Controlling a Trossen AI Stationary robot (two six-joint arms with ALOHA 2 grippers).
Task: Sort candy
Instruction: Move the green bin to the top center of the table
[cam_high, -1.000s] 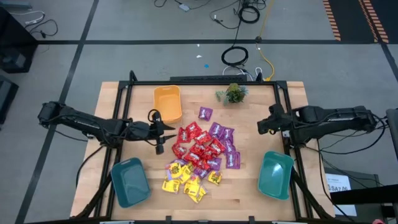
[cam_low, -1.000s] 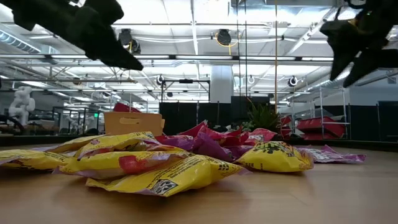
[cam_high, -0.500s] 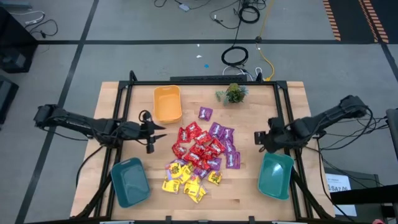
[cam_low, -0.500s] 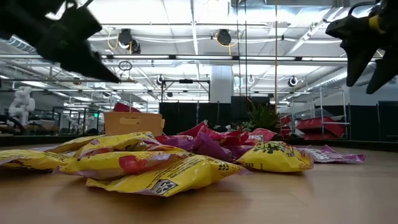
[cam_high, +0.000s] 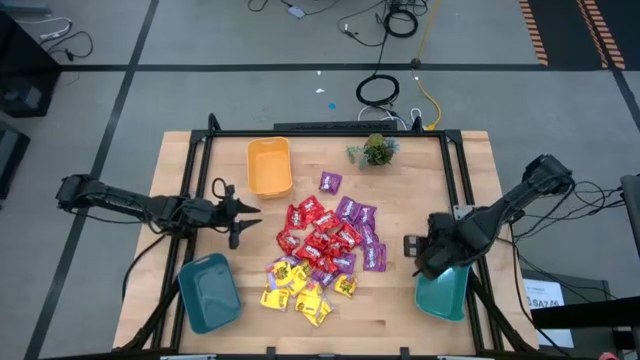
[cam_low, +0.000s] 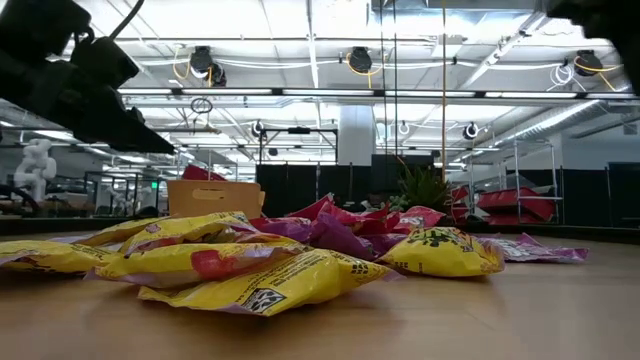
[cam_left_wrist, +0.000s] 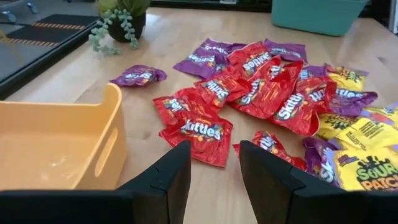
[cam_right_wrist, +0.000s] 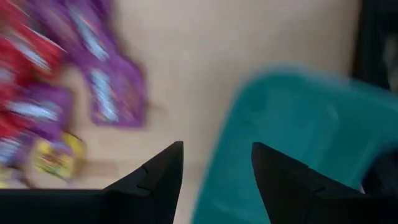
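Observation:
The candy (cam_high: 320, 248) lies in a loose pile mid-table: red packets (cam_left_wrist: 205, 127) at its far side, purple ones (cam_right_wrist: 106, 93) at its right, yellow ones (cam_low: 250, 270) at its near side. One purple packet (cam_high: 330, 181) lies apart, farther back. My left gripper (cam_high: 240, 215) hovers left of the pile beside the orange bin (cam_high: 270, 165), open and empty; in the left wrist view (cam_left_wrist: 214, 168) it points at the red packets. My right gripper (cam_high: 425, 250) points down, open and empty, over the left rim of the right teal bin (cam_right_wrist: 292, 137).
A second teal bin (cam_high: 208, 292) stands at the near left and a small green plant (cam_high: 375, 150) at the far edge. Black frame rails (cam_high: 200, 160) run along the table's left, right and far sides. Bare wood shows between the pile and the bins.
My left gripper has drawn back toward the table's left edge and sunk lower, still open. My right gripper has swung toward the near edge, rolling its wrist, and now points down over the right teal bin's rim. The candy has not moved.

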